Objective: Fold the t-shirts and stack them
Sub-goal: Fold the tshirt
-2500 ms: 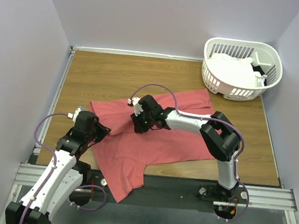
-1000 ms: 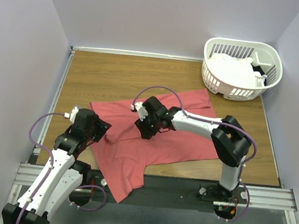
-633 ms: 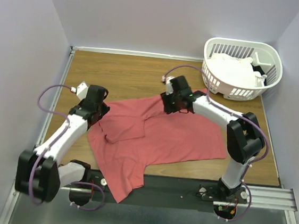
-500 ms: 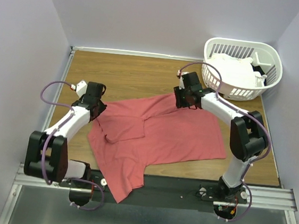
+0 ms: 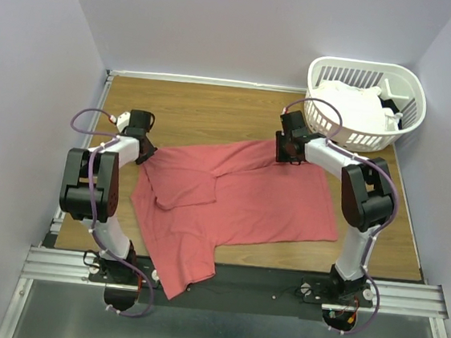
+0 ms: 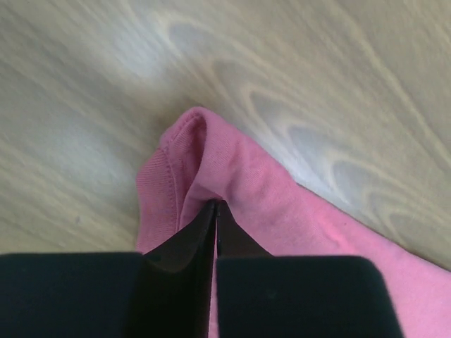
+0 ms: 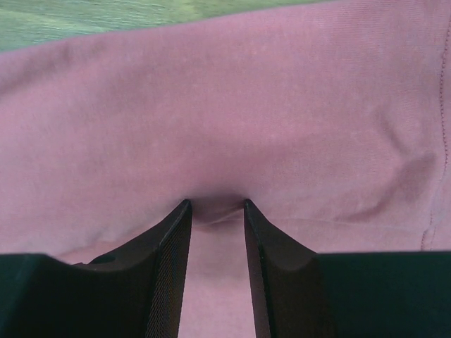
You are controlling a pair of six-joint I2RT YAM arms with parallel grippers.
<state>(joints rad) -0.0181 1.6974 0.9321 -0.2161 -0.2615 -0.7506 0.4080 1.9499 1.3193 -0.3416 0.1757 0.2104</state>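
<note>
A coral-red t-shirt (image 5: 246, 199) lies spread on the wooden table (image 5: 199, 114). One part of it hangs over the near edge. My left gripper (image 5: 141, 150) is at the shirt's far left corner. In the left wrist view this gripper (image 6: 215, 203) is shut on a raised fold of the shirt (image 6: 282, 211) beside the hem. My right gripper (image 5: 286, 150) sits on the shirt's far edge. In the right wrist view its jaws (image 7: 216, 204) stand apart, tips pressed into the shirt (image 7: 232, 105), with a small pucker between them. White t-shirts (image 5: 349, 105) and something black lie in the basket.
A white slatted laundry basket (image 5: 365, 67) stands at the table's far right corner, close to my right arm. Grey walls close in the left, back and right sides. A metal rail (image 5: 262, 282) runs along the near edge.
Both grippers moved to the shirt's far edge, the left to the far left corner, the right toward the basket. The shirt now lies wider. The left jaws closed on the cloth.
</note>
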